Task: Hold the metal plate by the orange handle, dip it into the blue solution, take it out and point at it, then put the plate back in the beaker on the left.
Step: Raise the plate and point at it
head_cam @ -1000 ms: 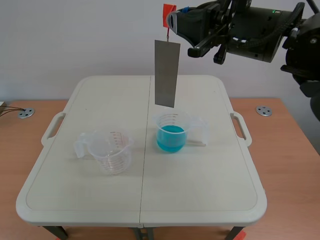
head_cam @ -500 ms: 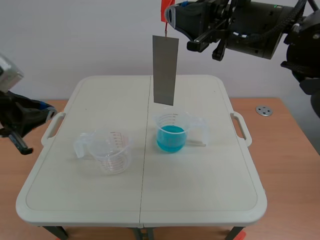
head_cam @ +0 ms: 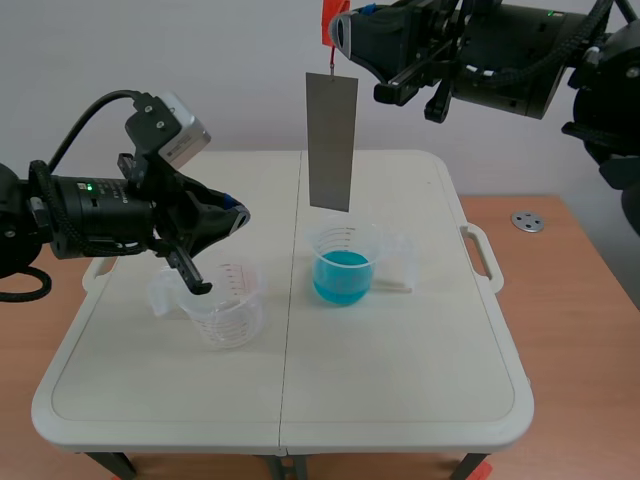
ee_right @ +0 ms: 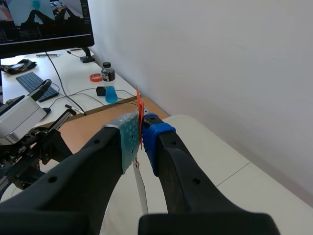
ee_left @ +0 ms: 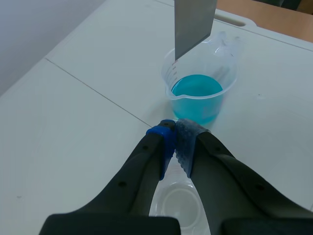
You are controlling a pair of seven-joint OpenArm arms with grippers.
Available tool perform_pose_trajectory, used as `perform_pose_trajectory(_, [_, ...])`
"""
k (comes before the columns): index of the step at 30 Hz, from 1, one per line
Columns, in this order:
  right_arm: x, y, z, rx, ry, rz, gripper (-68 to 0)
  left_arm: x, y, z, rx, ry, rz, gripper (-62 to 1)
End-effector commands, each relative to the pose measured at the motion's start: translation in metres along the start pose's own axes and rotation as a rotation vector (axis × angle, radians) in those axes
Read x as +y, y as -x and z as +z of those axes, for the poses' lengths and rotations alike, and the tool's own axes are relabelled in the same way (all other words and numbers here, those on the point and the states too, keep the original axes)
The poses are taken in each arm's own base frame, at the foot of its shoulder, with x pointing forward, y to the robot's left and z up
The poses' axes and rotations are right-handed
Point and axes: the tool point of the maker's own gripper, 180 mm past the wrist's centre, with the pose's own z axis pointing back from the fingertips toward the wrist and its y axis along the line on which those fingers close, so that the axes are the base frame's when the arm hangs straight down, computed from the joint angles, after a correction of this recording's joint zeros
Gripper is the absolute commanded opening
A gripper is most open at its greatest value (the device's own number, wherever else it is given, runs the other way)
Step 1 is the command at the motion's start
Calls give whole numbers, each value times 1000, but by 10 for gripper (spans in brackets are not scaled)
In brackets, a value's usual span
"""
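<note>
Metal plate [head_cam: 332, 140] below right tool [head_cam: 337, 32], above beaker [head_cam: 343, 266]

Robot lab, bench setup. White folding table [head_cam: 400, 380] against a bare wall [head_cam: 200, 60]; near left an empty graduated beaker [head_cam: 225, 305], right of it a beaker of blue solution [head_cam: 342, 272]. Right wrist view: desk [ee_right: 93, 122] with monitor [ee_right: 44, 22], keyboard [ee_right: 29, 81], cables [ee_right: 62, 83], tape roll [ee_right: 96, 77], bottle [ee_right: 108, 73].

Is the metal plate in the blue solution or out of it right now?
Out. The metal plate hangs upright from the right tool, its lower edge clear above the beaker of blue solution.
</note>
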Motion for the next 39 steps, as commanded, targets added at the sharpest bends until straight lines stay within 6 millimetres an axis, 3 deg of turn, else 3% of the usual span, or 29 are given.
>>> perform_pose_trajectory(1, [0, -20, -1, -46, -13, 32, -660, 4, -11, -1, -30, -8, -5, -597])
perform_pose_trajectory(7, [0, -20, -1, -46, -13, 32, -660, -4, -27, -14, -54, 18, -40, -597])
perform_pose_trajectory(24, [0, -19, -1, -43, -13, 32, -660, -25, -31, -40, -60, 33, -64, -597])
perform_pose_trajectory(39, [0, -18, -1, -40, -13, 32, -660, -11, -29, -40, -51, -45, -68, -597])
